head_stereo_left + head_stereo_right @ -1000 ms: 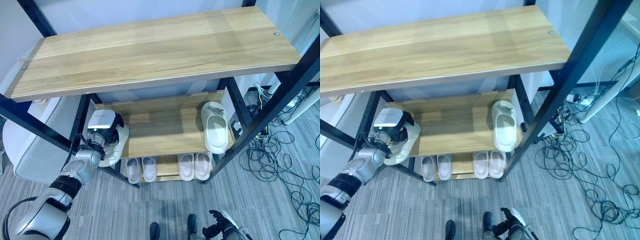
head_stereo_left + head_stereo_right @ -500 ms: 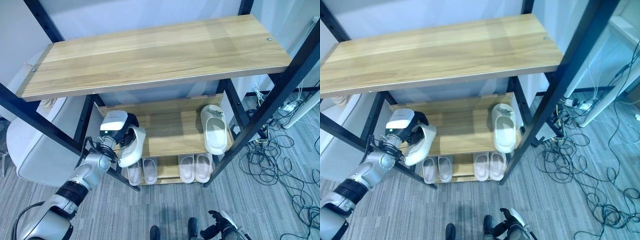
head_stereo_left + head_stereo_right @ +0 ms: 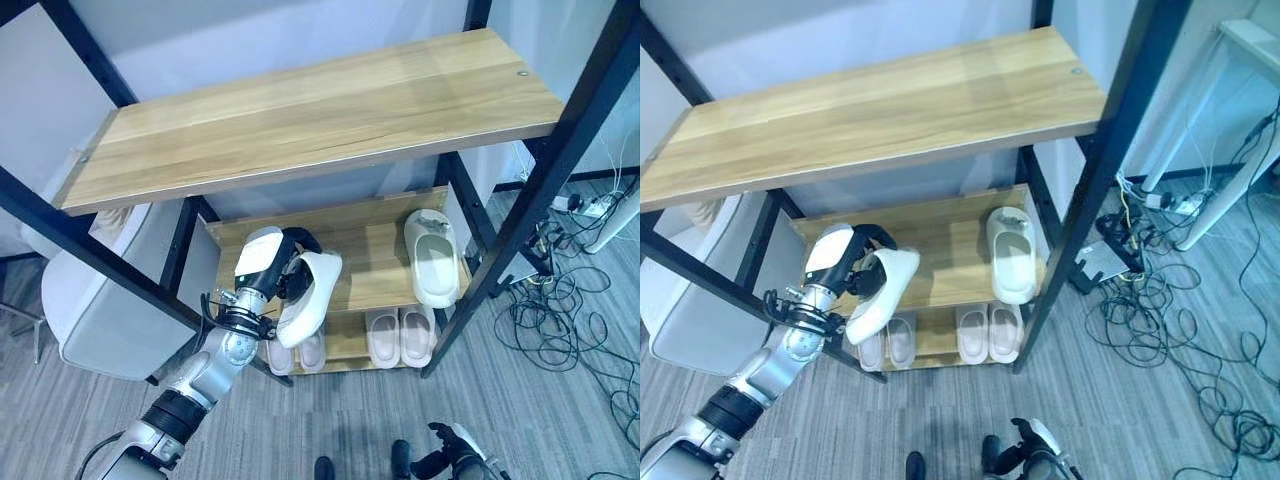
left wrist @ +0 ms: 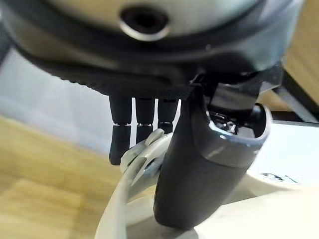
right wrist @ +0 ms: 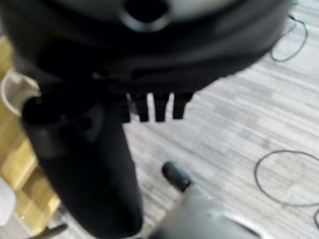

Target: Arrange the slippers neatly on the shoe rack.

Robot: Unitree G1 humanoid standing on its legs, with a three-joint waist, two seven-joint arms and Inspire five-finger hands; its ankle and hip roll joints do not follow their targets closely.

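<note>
My left hand (image 3: pixel 283 276) is shut on a white slipper (image 3: pixel 312 292), held tilted with its toe down at the front left of the rack's middle shelf (image 3: pixel 372 262). In the left wrist view the thumb (image 4: pixel 199 169) and fingers (image 4: pixel 144 130) pinch the slipper's rim (image 4: pixel 133 172). A second white slipper (image 3: pixel 432 257) lies flat at the right end of that shelf. Two pairs of slippers stand on the bottom shelf, one at the right (image 3: pixel 400 335) and one at the left (image 3: pixel 300 350), partly behind the held slipper. My right hand (image 3: pixel 455 462) hangs low over the floor, fingers relaxed.
The wide wooden top shelf (image 3: pixel 300 120) overhangs the middle one. Black frame posts (image 3: pixel 520 215) stand at the rack's corners. A pale grey rounded object (image 3: pixel 95 300) sits left of the rack. Tangled cables (image 3: pixel 575 310) lie on the floor to the right.
My left hand has carried the slipper to the right and a little upward, from the shelf's left edge toward its middle. The camera has also shifted.
</note>
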